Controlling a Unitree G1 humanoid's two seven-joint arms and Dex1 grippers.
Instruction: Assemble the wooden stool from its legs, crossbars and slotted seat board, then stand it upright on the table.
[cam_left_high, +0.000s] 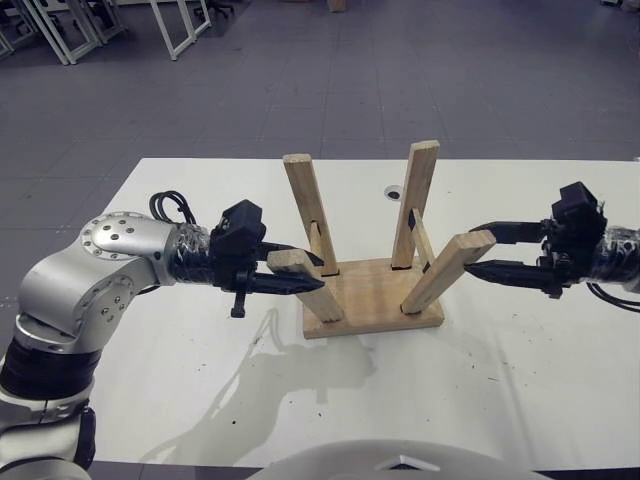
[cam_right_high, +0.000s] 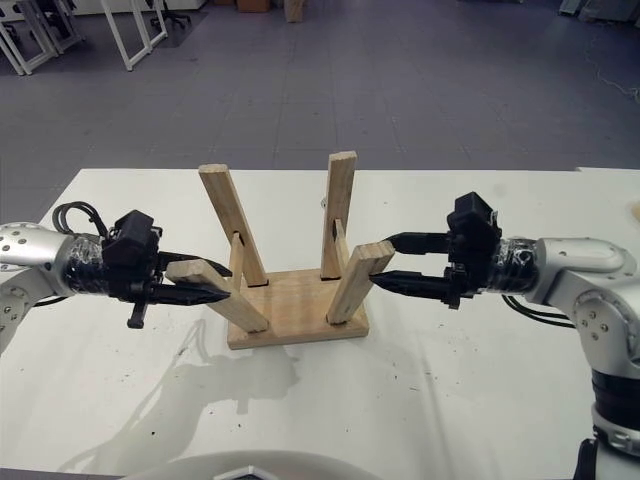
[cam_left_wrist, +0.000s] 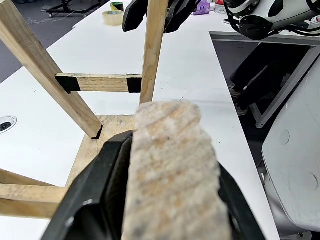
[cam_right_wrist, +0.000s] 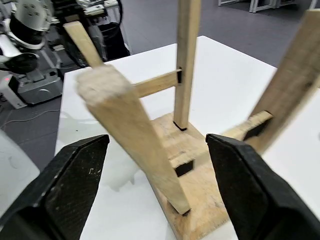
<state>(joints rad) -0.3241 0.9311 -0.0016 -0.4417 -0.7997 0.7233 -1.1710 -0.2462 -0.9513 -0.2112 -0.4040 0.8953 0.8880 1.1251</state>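
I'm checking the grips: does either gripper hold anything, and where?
The left gripper clamps the free end of the near left leg. The right gripper is open around the near right leg's end.

One seat board (cam_left_high: 372, 295) lies on the single worktop (cam_left_high: 520, 380). Four legs stand on the board: the far-left leg (cam_left_high: 303, 200), far-right leg (cam_left_high: 417, 195), near-left leg (cam_left_high: 325, 300) and near-right leg (cam_left_high: 440, 275). Two crossbars join them, a left crossbar (cam_left_high: 323, 243) and a right crossbar (cam_left_high: 424, 240). Two grippers flank the board: the left gripper (cam_left_high: 312, 275) and right gripper (cam_left_high: 472, 250). One round hole (cam_left_high: 393, 190) sits beyond the board.
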